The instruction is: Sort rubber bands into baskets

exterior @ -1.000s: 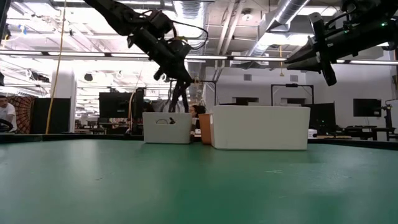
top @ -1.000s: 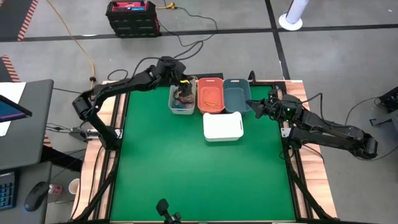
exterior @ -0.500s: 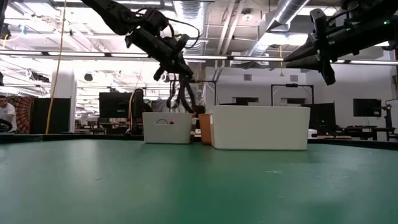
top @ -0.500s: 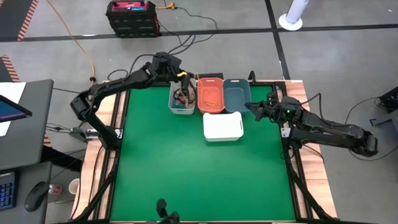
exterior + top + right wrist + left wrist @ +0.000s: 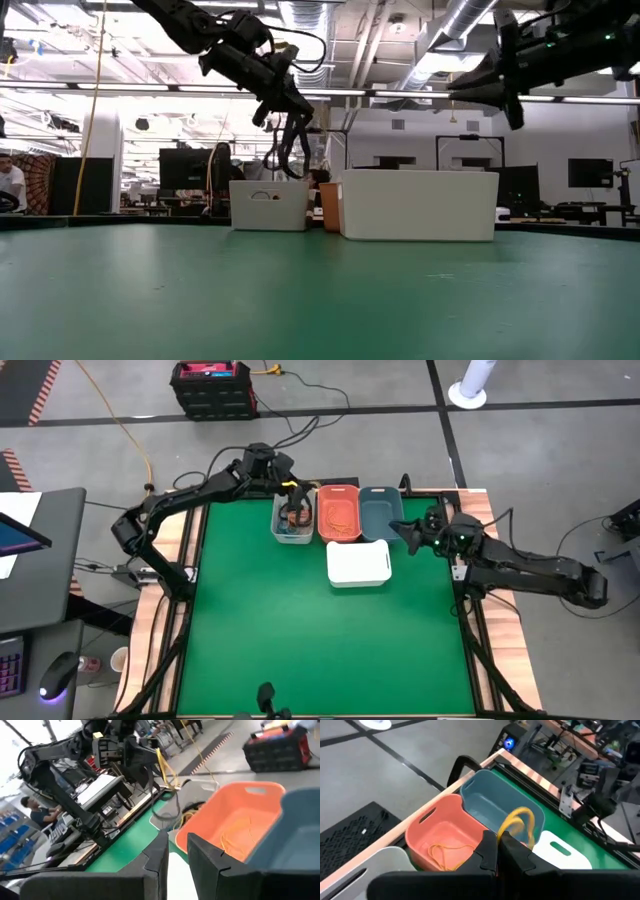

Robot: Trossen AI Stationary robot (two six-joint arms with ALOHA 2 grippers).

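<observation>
My left gripper (image 5: 291, 493) is shut on a yellow-orange rubber band (image 5: 522, 820) above the light grey basket (image 5: 280, 532). In the low view, loops (image 5: 288, 150) hang below its fingers, clear of the basket's rim (image 5: 268, 183). More bands lie in the grey basket. The coral-orange basket (image 5: 338, 495) holds yellow bands (image 5: 445, 856). The slate-blue basket (image 5: 381, 525) stands to its right, and the white basket (image 5: 358, 565) stands nearer. My right gripper (image 5: 398, 530) hovers by the blue basket's right end, slightly open and empty. My left gripper pinches the yellow-orange band at one end of its loop (image 5: 506, 831) between its two fingertips. The fingers slant down from the far left. The band is lifted clear and hangs slack below the fingers; how many loops hang there I cannot tell.
The four baskets stand close together at the table's far middle. The green mat (image 5: 300, 640) stretches from them to the near edge. Cables and a black crate (image 5: 212, 388) lie on the floor beyond the table. A person (image 5: 10, 185) sits far off in the room.
My left gripper has risen from the grey basket, and the bands it holds now hang clear of the rim. My right gripper has moved a little toward the table's left, closer to the blue basket.
</observation>
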